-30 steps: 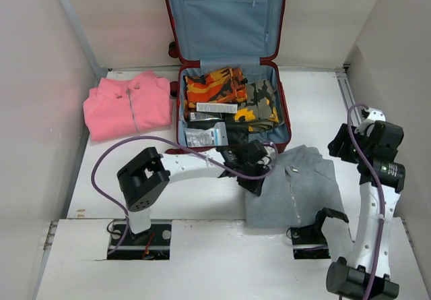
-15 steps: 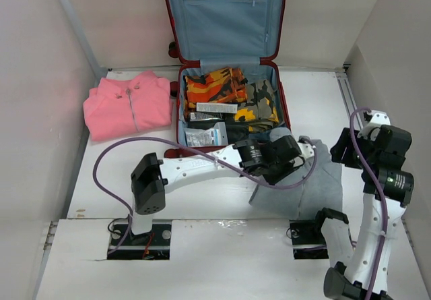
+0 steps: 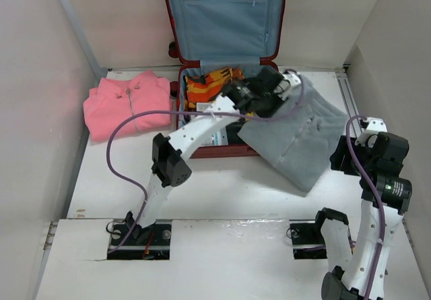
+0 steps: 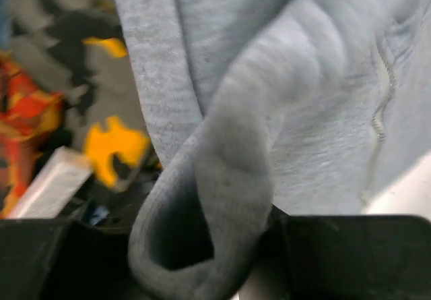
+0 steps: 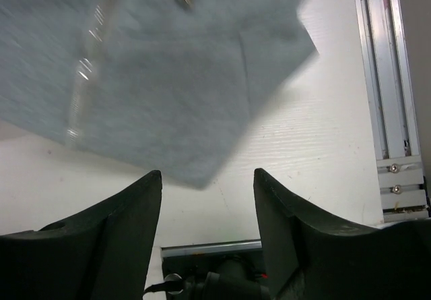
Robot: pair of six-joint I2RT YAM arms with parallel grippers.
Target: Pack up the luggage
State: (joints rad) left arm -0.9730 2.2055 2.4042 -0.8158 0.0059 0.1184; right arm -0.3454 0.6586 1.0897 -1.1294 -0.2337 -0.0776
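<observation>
Luggage (image 3: 222, 30) lies open at the worktop's (image 3: 222, 185) far middle, stiff-shelled, as the left gripper (image 3: 266, 91), clamped on a bunched fold, holds the soft, limp, probably light grey sweater (image 3: 300, 135) over its right rim; right gripper (image 5: 207, 175) hangs wide, empty.

The left gripper (image 3: 288, 83), clamped on the hoodie (image 3: 303, 135), now reaches over the luggage's (image 3: 222, 23) right rim instead of its near edge. The hoodie, lifted from lying flat, trails right of and in front of the fingers. The right gripper (image 5: 207, 175) sits slightly nearer the front.
</observation>
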